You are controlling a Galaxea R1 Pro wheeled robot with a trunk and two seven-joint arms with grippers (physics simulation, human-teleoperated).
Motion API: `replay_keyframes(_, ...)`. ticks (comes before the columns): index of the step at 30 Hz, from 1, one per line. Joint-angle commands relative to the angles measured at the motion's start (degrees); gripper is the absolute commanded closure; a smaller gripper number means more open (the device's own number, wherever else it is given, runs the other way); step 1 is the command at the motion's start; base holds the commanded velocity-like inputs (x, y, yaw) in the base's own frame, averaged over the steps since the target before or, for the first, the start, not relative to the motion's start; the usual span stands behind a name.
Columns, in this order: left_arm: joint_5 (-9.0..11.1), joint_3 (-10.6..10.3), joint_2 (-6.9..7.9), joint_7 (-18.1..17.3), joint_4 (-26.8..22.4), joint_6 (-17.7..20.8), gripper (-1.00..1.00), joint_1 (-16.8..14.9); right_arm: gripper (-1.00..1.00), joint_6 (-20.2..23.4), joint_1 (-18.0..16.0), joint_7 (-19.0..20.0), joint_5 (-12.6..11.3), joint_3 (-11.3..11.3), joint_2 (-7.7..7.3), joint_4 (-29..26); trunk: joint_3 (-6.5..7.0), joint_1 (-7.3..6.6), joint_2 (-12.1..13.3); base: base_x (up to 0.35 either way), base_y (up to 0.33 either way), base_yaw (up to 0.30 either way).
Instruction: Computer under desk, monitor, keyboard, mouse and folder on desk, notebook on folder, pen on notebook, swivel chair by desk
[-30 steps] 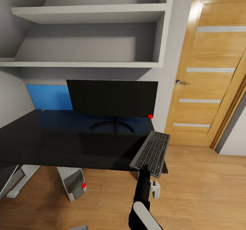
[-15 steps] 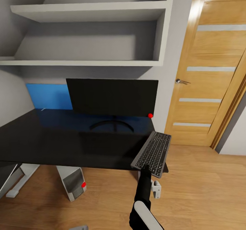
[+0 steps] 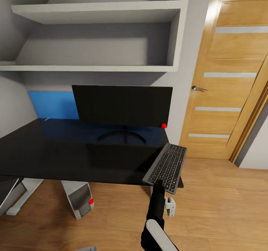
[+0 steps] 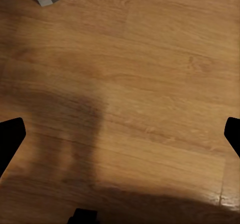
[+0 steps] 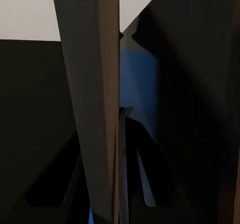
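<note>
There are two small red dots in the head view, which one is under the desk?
The red dot on the computer, standing on the floor beneath the desk. The other dot sits at the monitor's lower corner, above the desktop.

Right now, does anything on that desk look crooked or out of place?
Yes: the keyboard sits askew at the desk's front right corner, angled to the monitor, its near end past the edge where the right gripper holds it.
</note>
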Motion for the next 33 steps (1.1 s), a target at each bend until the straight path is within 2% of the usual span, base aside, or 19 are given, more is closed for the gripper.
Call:
replay_keyframes(1, 0.2, 0.1, -0.04, 0.1, -0.1, 0.3, -1.00, 0.0, 1.00, -0.2, -0.1, 0.8, -0.6, 0.1, 0.00, 0.0, -0.06, 0.00, 0.0, 0.000, 0.000, 0.000)
replay_keyframes(15, 0.0, -0.1, -0.03, 0.1, -0.1, 0.3, -1.00, 0.0, 1.00, -0.2, -0.1, 0.8, -0.6, 0.1, 0.00, 0.0, -0.06, 0.00, 0.0, 0.043, 0.044, 0.000)
replay_keyframes(16, 0.0, -0.1, -0.03, 0.1, -0.1, 0.3, -1.00, 0.0, -1.00, -0.2, -0.1, 0.8, -0.6, 0.1, 0.00, 0.0, -0.06, 0.00, 0.0, 0.001, 0.001, 0.000)
replay_keyframes(33, 0.1, 0.2, 0.05, 0.1, -0.1, 0.3, -1.00, 0.0, -1.00, -0.2, -0.1, 0.7, -0.6, 0.1, 0.00, 0.0, -0.06, 0.00, 0.0, 0.000, 0.000, 0.000)
